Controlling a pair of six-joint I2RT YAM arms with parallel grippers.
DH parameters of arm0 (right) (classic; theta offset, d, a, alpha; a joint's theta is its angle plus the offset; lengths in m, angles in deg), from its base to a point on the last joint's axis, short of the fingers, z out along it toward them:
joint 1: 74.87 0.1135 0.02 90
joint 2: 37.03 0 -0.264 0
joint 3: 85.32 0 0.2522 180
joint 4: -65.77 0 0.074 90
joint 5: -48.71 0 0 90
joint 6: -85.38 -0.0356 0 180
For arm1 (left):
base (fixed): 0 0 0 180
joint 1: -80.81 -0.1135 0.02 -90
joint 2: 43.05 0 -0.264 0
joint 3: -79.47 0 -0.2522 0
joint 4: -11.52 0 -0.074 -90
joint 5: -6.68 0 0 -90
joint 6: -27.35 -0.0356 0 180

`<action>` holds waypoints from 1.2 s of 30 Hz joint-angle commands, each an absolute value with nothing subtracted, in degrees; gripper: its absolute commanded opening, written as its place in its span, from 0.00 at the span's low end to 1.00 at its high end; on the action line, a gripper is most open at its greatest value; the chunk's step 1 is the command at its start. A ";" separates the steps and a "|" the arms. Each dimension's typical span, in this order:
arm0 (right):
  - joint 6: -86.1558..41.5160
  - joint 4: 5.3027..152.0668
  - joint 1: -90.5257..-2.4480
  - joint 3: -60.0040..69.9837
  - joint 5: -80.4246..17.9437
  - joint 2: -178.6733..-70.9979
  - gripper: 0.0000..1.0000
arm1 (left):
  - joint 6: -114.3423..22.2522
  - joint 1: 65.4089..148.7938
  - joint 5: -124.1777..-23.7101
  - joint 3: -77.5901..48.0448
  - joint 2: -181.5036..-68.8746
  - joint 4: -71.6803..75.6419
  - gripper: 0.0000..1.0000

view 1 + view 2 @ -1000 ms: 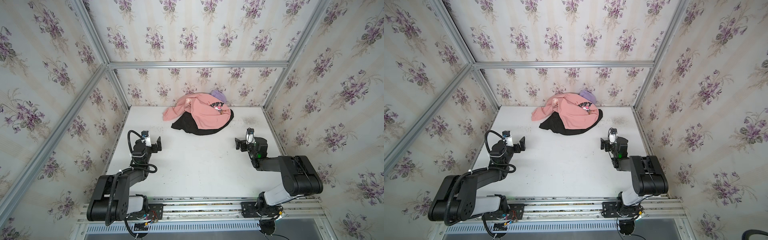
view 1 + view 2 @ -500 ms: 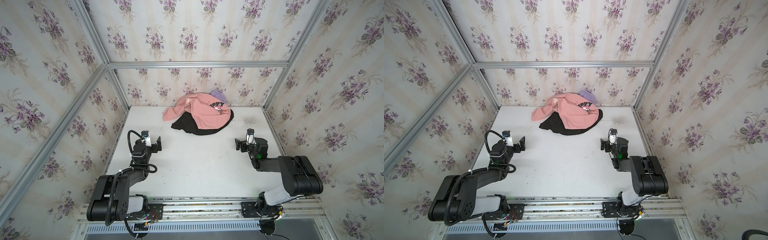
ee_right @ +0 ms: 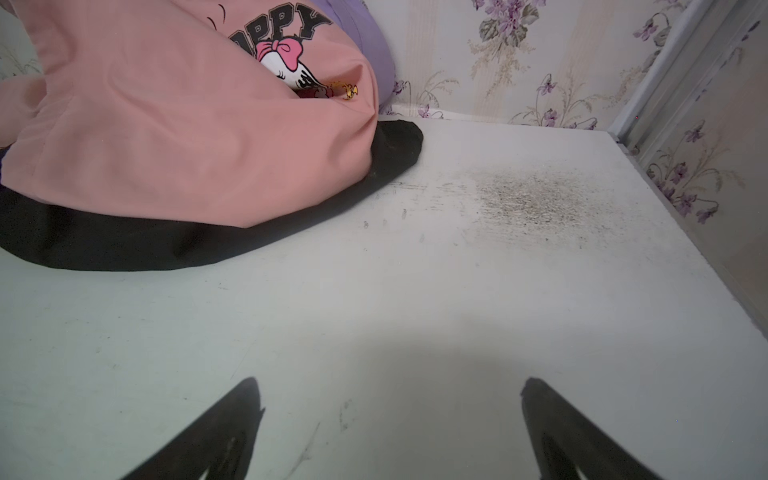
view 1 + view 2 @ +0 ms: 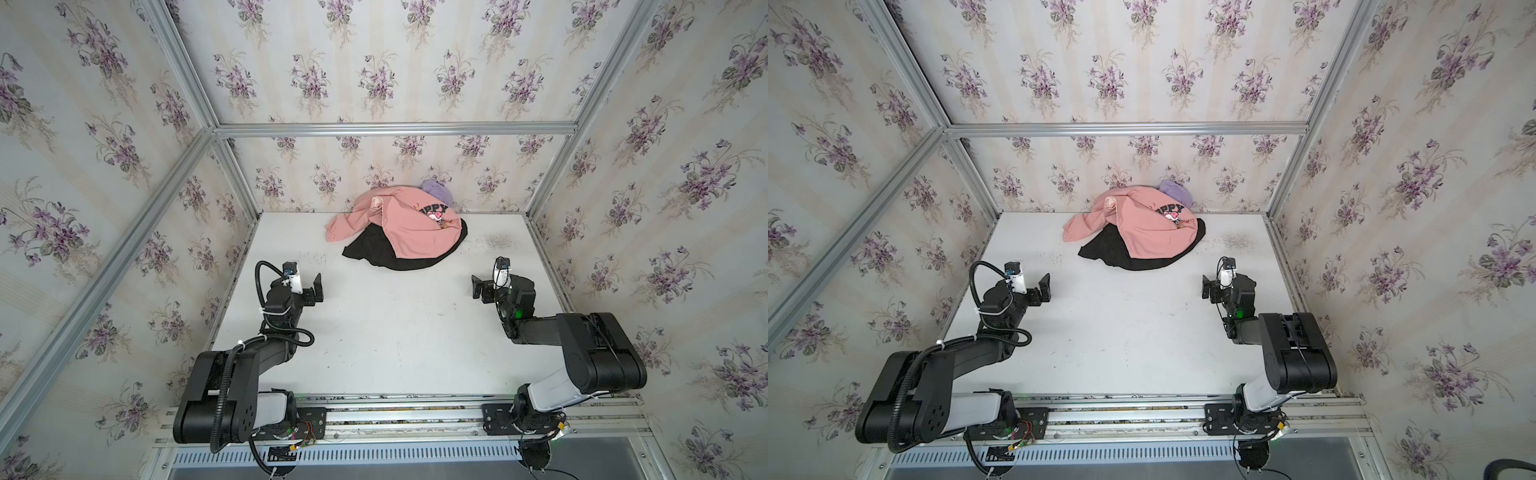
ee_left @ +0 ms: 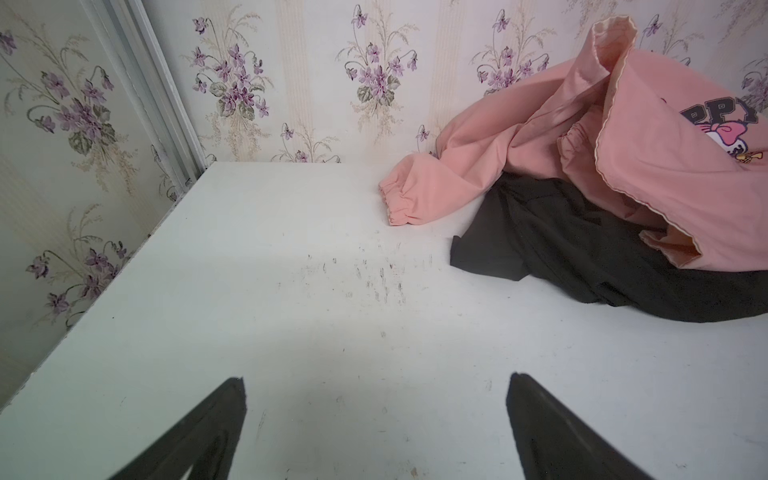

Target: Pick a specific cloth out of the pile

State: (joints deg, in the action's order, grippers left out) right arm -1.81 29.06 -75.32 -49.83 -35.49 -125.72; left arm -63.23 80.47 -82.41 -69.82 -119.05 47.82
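Observation:
The pile (image 4: 401, 226) lies at the back middle of the white table (image 4: 395, 332), against the rear wall. The cloth (image 4: 372, 251) (image 4: 1111, 249) is plain black and sits at the bottom, mostly covered by a pink printed sweatshirt (image 4: 411, 232) (image 4: 1148, 232). A small lavender cloth (image 4: 436, 191) (image 4: 1175, 193) peeks out behind. My left gripper (image 4: 316, 289) (image 5: 376, 378) is open and empty, short of the cloth (image 5: 561, 253). To the right of the pile, my right gripper (image 4: 476, 286) (image 3: 390, 380) is also open and empty, with the cloth's edge (image 3: 124, 247) ahead of it.
Floral-papered walls with aluminium frame posts (image 4: 548, 178) close in the table on three sides. Scuffed dark marks (image 4: 496, 240) lie right of the pile. Both arm bases sit on a rail (image 4: 395, 409) at the front edge.

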 commanded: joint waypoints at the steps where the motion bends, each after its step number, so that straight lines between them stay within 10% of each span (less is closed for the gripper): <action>1: -1.68 29.78 -74.28 -48.50 -39.29 -125.53 1.00 | -63.71 80.47 -82.08 -69.81 -118.90 49.79 1.00; 21: -7.16 53.50 -72.04 -38.64 -37.41 -94.97 1.00 | -56.97 83.55 -100.10 -58.67 -101.80 23.21 1.00; 36: -6.51 43.76 -63.08 -44.69 -32.68 -94.19 1.00 | -38.52 84.48 -85.54 -46.48 -103.19 6.31 1.00</action>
